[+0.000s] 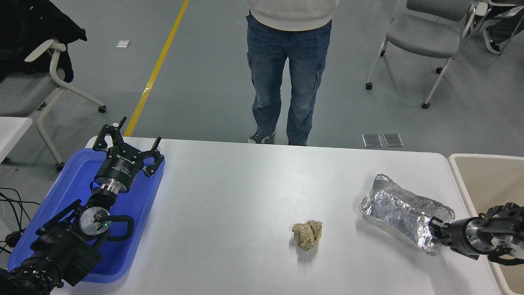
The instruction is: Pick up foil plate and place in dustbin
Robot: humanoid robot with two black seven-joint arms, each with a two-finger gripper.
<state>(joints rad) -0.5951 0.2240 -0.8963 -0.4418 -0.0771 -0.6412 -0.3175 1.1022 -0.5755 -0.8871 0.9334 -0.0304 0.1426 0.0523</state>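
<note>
Head view shows the foil plate (399, 211), crinkled and silver, lying at the right end of the white desk (245, 196). Its near right end is gripped by the jaws of the right gripper (434, 230). Just right of the desk stands the beige dustbin (483, 176). A crumpled brown paper ball (308, 234) lies left of the plate. Far left, the left gripper (127, 148) rests, jaws spread, over a blue tray (69, 192). A person (288, 69) stands behind the desk.

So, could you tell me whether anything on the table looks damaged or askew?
Yes: the foil plate near the table's right edge is crumpled and dented, lying at a slant, with the right gripper at its near end. A crumpled brown paper ball also lies loose mid-table.
</note>
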